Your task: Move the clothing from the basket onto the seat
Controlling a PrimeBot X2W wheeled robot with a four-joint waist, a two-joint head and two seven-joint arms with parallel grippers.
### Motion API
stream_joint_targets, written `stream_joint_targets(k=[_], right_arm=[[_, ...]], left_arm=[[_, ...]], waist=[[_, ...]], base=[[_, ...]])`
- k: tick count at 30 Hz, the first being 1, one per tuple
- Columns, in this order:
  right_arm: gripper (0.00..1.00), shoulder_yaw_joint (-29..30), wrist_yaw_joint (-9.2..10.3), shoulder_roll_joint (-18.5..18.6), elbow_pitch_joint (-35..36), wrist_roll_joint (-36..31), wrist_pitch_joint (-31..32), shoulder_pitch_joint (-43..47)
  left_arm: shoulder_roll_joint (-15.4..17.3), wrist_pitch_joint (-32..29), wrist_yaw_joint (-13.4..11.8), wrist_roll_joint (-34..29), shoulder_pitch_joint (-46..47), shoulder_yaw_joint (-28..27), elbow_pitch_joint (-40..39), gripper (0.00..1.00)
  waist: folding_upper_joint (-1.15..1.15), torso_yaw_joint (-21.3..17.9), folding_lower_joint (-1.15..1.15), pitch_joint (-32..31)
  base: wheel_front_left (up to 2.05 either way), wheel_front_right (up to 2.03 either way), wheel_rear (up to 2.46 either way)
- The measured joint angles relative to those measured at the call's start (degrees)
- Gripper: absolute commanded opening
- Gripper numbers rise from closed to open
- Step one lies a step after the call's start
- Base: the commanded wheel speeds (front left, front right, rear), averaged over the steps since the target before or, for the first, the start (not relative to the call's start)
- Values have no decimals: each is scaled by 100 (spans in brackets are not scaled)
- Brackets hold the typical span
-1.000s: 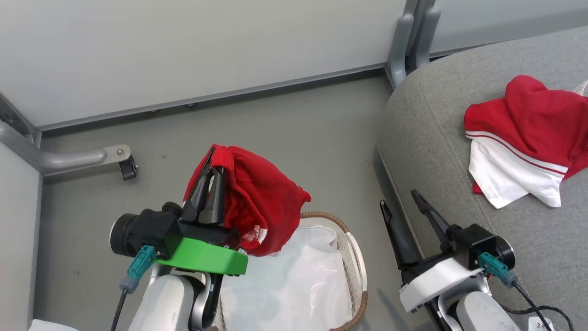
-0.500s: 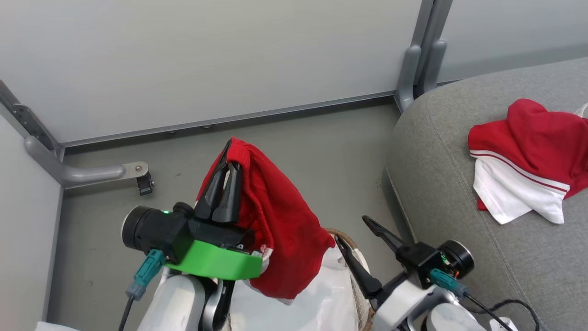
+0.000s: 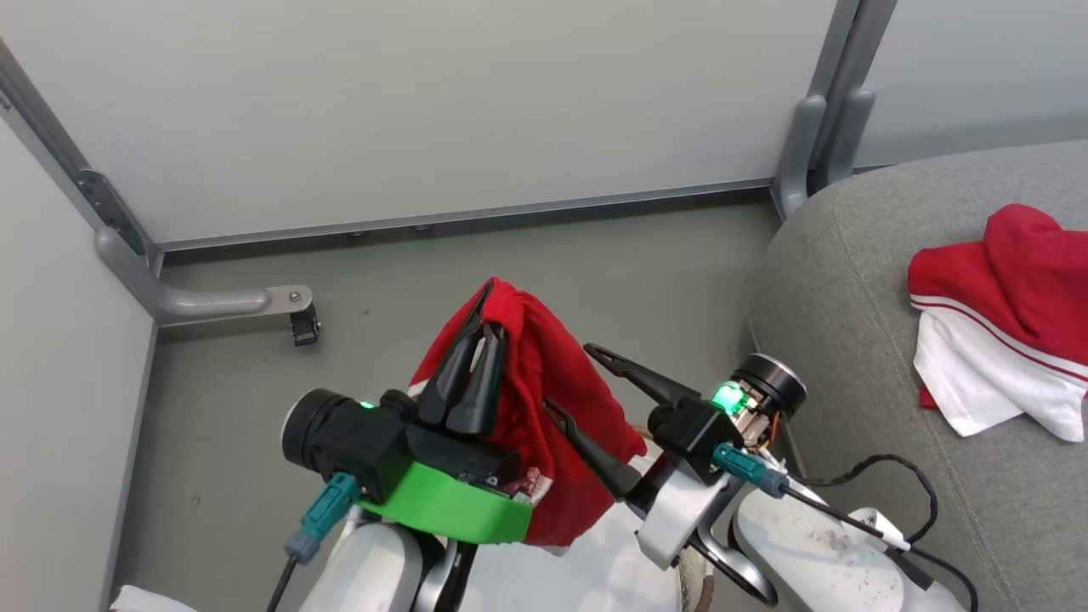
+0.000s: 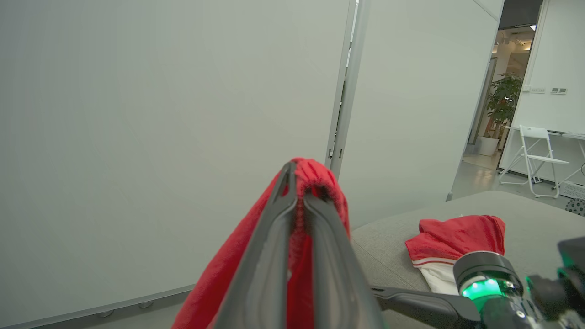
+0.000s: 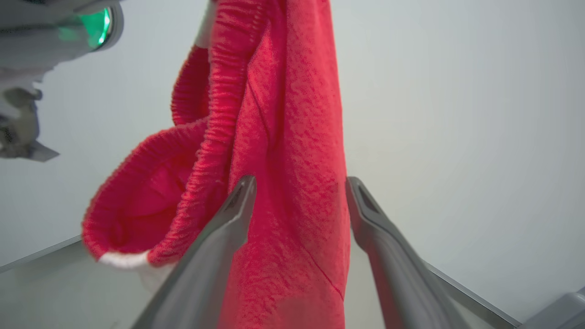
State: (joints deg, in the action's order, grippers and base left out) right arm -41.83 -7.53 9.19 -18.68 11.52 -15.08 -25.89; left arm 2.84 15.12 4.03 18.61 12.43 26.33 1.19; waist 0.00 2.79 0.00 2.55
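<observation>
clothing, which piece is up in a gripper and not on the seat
The plain red garment pinched in the shut left gripper, with the open right gripper around it. The other piece, red with white striped trim, lies on the seat.

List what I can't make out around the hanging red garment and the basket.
1. White-lined laundry basket: in the head view, mostly hidden by both arms and the hanging red garment; contents unknowable.
2. Red-and-white striped garment on the grey fabric sofa cushion: cut off by the head view's right edge.
3. Open right gripper: the right wrist view cannot show whether its fingers touch the cloth.
</observation>
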Motion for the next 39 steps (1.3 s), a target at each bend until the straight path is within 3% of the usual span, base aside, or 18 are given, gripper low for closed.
stream_joint_targets(k=[9, 10, 12, 23, 24, 26, 27, 37, 39], right_arm=[[100, -417, 0, -77, -642, 85, 0, -240], [78, -452, 0, -107, -708, 127, 0, -258], [0, -510, 0, -162, -855, 285, 0, -286], [0, -261, 0, -181, -837, 700, 0, -143], [0, -200, 0, -172, -811, 711, 0, -112], [0, -87, 0, -162, -724, 727, 0, 12], [0, -27, 0, -155, -683, 731, 0, 71], [0, 794, 0, -107, 33, 769, 0, 643], [0, 1070, 0, -115, 213, 768, 0, 730]], left_arm=[[1, 0, 54, 92, 0, 463, -19, 0], [1, 0, 58, 107, 0, 503, -27, 0], [1, 0, 62, 148, 1, 578, -41, 0], [1, -1, 21, 141, -1, 465, -69, 0], [0, 0, 4, 133, -2, 438, -63, 4], [1, 0, -8, 99, -9, 361, 3, 84], [2, 0, -11, 93, -12, 341, 45, 100], [-1, 0, -24, -104, -6, -14, 311, 100], [-2, 0, 4, -122, 4, -92, 387, 100]], waist=[[0, 164, 0, -47], [0, 184, 0, -50], [0, 237, 0, -55], [0, 204, 0, -19], [0, 169, 0, -12], [0, 57, 0, 6], [0, 4, 0, 14], [0, -946, 0, 157], [0, -1326, 0, 217]], base=[[0, 0, 0], [0, 0, 0], [0, 0, 0], [0, 0, 0], [0, 0, 0], [0, 0, 0], [0, 0, 0], [0, 0, 0], [0, 0, 0]])
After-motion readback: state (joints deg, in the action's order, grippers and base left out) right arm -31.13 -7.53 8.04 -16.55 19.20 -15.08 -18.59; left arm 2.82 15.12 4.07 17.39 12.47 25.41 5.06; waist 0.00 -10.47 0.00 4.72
